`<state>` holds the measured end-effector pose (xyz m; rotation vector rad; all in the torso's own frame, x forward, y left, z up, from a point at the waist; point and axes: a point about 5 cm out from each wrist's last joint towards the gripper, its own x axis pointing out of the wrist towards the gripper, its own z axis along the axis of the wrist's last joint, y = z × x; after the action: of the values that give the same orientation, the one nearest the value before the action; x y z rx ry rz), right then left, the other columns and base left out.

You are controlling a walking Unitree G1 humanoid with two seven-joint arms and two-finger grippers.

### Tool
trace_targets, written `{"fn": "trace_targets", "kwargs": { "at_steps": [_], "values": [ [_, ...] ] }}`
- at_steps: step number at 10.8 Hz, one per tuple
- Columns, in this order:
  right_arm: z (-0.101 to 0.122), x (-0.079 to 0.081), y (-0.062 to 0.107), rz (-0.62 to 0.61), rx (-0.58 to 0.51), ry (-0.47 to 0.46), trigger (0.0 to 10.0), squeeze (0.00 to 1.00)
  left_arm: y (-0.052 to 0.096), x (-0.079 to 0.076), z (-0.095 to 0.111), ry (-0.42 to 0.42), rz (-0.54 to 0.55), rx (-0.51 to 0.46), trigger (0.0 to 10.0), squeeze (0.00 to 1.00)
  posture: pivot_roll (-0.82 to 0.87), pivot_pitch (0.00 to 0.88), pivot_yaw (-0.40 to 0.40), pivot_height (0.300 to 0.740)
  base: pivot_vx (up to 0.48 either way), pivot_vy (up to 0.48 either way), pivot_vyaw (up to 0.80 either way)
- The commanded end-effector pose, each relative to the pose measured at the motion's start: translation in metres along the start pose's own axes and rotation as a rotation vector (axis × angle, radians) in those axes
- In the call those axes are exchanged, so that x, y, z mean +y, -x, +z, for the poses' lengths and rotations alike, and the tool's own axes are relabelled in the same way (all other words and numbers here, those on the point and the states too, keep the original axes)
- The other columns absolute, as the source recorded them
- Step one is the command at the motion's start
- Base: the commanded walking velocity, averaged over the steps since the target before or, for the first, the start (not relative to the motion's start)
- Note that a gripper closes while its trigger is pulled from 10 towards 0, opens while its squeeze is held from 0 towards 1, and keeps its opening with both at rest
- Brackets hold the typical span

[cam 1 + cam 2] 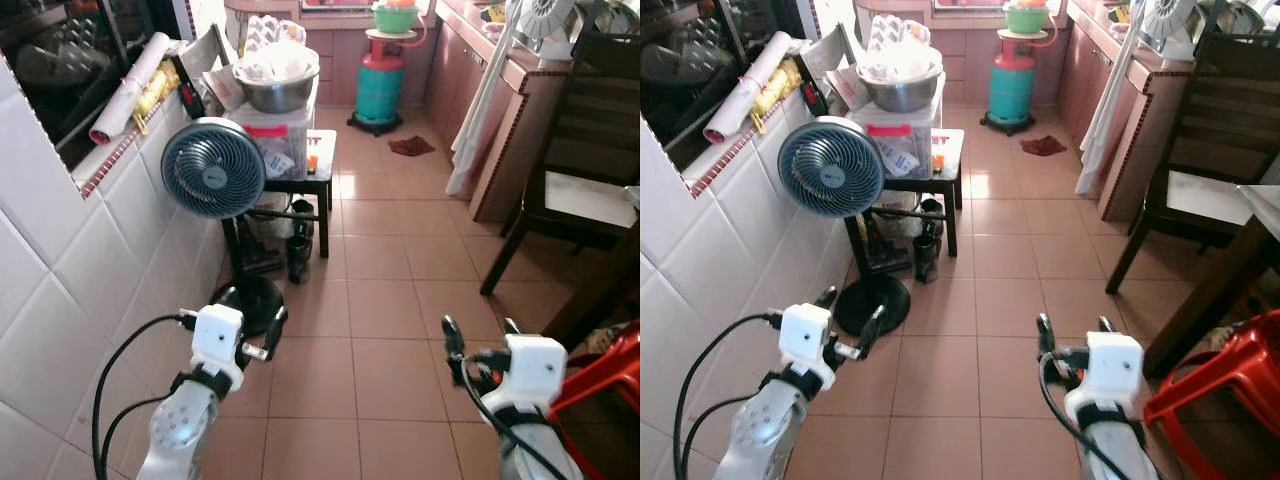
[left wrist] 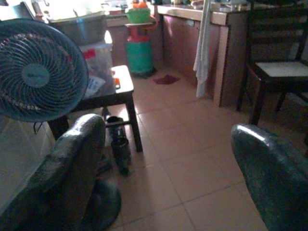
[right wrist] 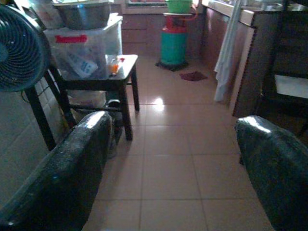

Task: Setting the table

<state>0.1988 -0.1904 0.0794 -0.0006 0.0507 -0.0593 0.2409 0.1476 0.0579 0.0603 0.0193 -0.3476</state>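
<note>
Left eye view: left pincer (image 1: 250, 330) and right pincer (image 1: 480, 345) spread, empty, above floor (image 1: 380, 290).

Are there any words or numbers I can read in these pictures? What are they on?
No text can be read.
Fan: a small mark on the centre hub, too blurred to read.
Plastic box: a red latch, no readable text.
Papers inside the box: print too small to read.

Glossy tiled floor (image 1: 380, 290), shiny metal bowl (image 1: 276, 88) — clear plastic bin (image 1: 275, 140), dark wooden chair (image 1: 585, 170)
</note>
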Motion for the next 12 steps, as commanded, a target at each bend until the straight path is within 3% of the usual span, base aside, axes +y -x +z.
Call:
{"fn": "trace_targets", "kwargs": {
  "at_steps": [1, 4, 5, 8, 12],
  "values": [
    [0.002, -0.006, 0.003, -0.030, -0.011, 0.010, 10.0, 0.00, 0.013, 0.011, -0.005, -0.004, 0.040, 0.015, 10.0, 0.00, 0.03, 0.000, 0.032, 0.740, 0.000, 0.000, 0.00],
    [-0.001, -0.004, 0.004, -0.031, -0.004, 0.020, 10.0, 0.00, 0.026, 0.017, -0.016, 0.021, 0.109, 0.062, 10.0, 0.00, 0.04, 0.000, 0.026, 0.740, 0.000, 0.000, 0.00],
    [-0.001, -0.003, 0.003, -0.021, 0.005, 0.019, 10.0, 0.00, 0.024, 0.020, -0.020, 0.032, 0.149, 0.086, 10.0, 0.00, 0.04, 0.000, 0.019, 0.740, 0.000, 0.000, 0.00],
    [-0.003, -0.007, 0.002, -0.041, 0.036, 0.017, 10.0, 0.00, 0.021, 0.017, -0.018, 0.053, 0.132, 0.093, 10.0, 0.00, 0.05, 0.000, 0.016, 0.740, 0.000, 0.000, 0.00],
    [-0.006, -0.003, -0.002, -0.059, 0.058, 0.003, 10.0, 0.00, 0.007, 0.009, -0.012, 0.067, 0.068, 0.066, 10.0, 0.00, 0.04, 0.000, 0.035, 0.740, 0.000, 0.000, -0.80]
  ]
}}
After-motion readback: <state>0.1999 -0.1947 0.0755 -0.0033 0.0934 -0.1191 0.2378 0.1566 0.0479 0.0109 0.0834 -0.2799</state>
